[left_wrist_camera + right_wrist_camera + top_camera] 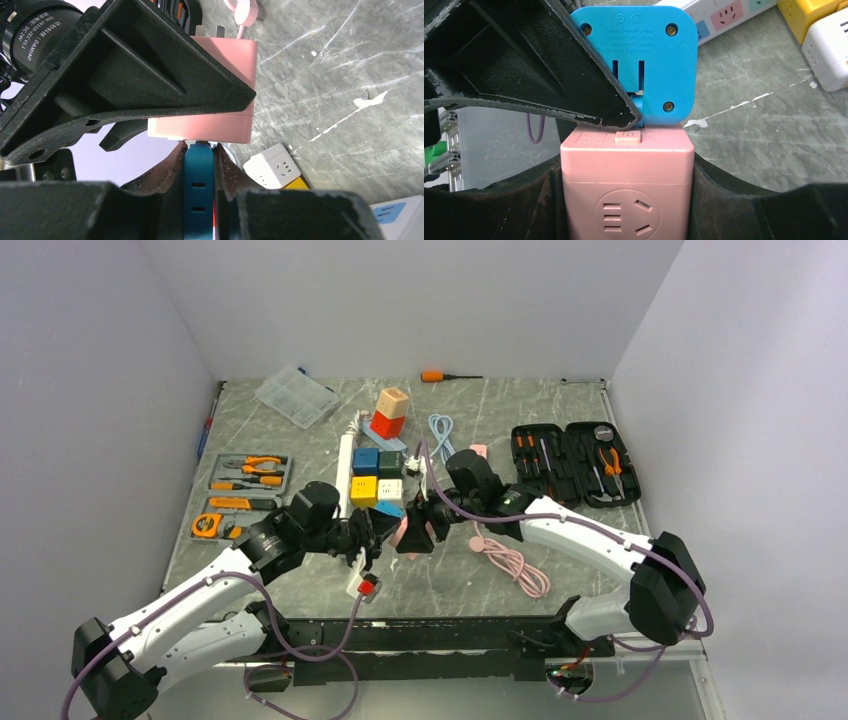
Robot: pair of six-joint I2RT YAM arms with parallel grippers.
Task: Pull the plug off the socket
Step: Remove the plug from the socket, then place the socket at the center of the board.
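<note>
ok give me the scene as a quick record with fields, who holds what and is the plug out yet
left gripper: shut on blue plug
right gripper: shut on pink socket
join: blue plug sits flush against pink socket, not yet pulled off
nearby: pink cable lying on the table

White-shelled arms (575,530), black joints (660,585) and fingers (150,75), looping purple cables (708,618)

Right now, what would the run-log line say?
left claw: shut on blue plug | right claw: shut on pink socket | state: plug seated, not yet pulled
</note>
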